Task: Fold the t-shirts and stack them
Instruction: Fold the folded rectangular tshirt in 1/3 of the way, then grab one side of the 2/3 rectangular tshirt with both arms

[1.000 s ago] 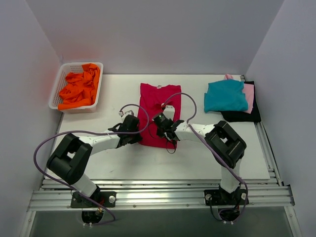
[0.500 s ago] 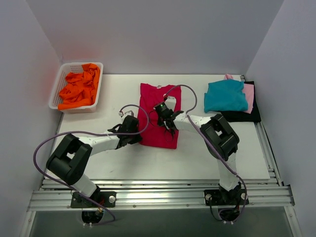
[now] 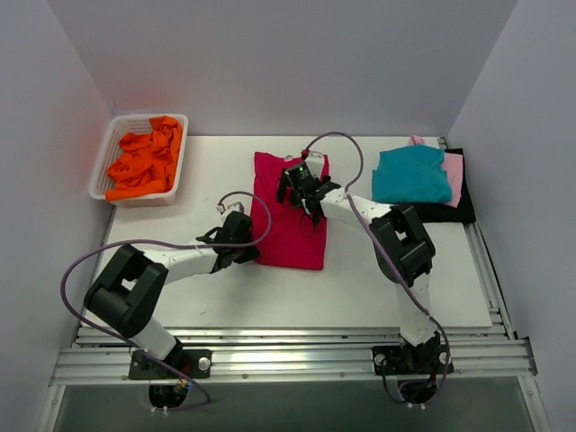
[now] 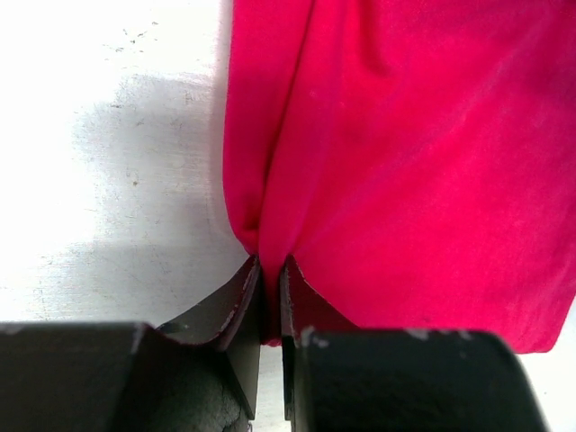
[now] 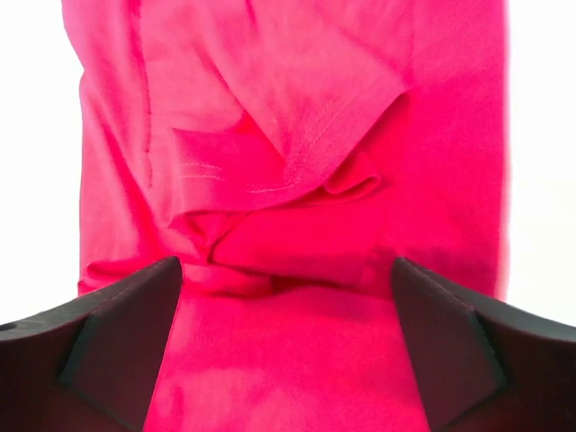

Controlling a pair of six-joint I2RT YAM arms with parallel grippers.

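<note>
At the middle of the counter (image 3: pixel 180 297), the crimson t-shirt (image 3: pixel 290 236) is laid out as a narrow strip running lengthwise, with its collar end toward the far edge and its hem toward the near edge. Its left side, near the hem, is pinched by the left gripper (image 3: pixel 247 236). In the left wrist view the jaws are seen nearly together, with a small ridge of red cloth clamped between them and drawn up off the white surface. The right gripper (image 3: pixel 298 183) is held over the far half of the same shirt with its jaws spread wide and nothing between them. Beneath it, in the right wrist view, a sleeve is seen turned in over the body, with bunched folds just below its hem.

In the far left corner of the counter, a white lattice basket (image 3: pixel 101 173) is filled with a crumpled orange t-shirt (image 3: pixel 144 162). Near the far right corner, a stack is formed by a folded teal t-shirt (image 3: pixel 411 175) on top, a pink t-shirt (image 3: pixel 454 176) showing beside it, and a black t-shirt (image 3: pixel 443 212) underneath.
</note>
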